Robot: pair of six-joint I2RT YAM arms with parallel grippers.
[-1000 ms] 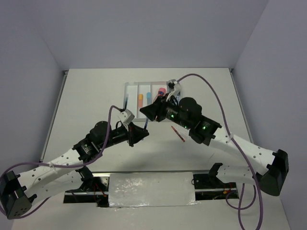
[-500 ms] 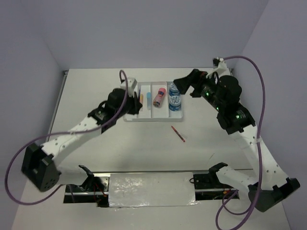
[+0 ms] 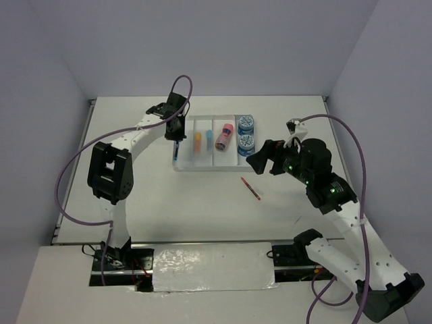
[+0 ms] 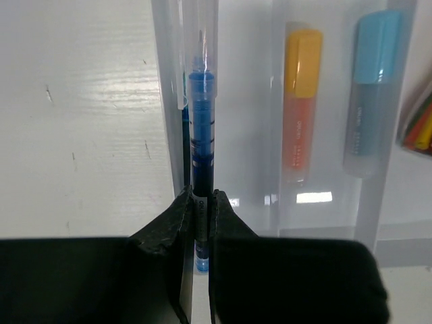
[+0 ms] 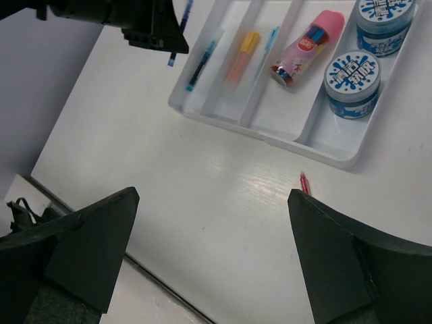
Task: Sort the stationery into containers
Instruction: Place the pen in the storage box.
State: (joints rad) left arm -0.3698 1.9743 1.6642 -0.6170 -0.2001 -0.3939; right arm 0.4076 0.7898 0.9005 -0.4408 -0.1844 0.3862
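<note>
- Tray (image 3: 205, 167): clear plastic, four long compartments, standing on the bench (image 3: 135, 196) toward its far side.
- Leftmost compartment: one dark pen with teal ends (image 5: 200, 65) lies lengthwise on the floor.
- Second compartment: orange highlighter (image 4: 300, 108) and light-blue highlighter (image 4: 373, 91) lie side by side, parallel to the dividers.
- Third compartment: pink cylinder (image 3: 225, 137) lies on its side, along the compartment.
- Rightmost compartment: two round blue jars with patterned lids, far jar (image 3: 246, 124) and near jar (image 3: 246, 142), upright, one behind the other, just beside each other.
- Left tool (image 4: 200, 199): closed on a blue pen (image 4: 202, 128), pinching it near one end. The pen points down over the leftmost compartment, close to the tray's outer left wall. Contact with the tray floor cannot be determined.
- Right tool (image 3: 262, 156): jaws spread wide, holding nothing, in the air just right of the tray's near right corner.
- Red pen (image 3: 250, 188): lies loose on the bench, outside the tray, near its near right corner.
</note>
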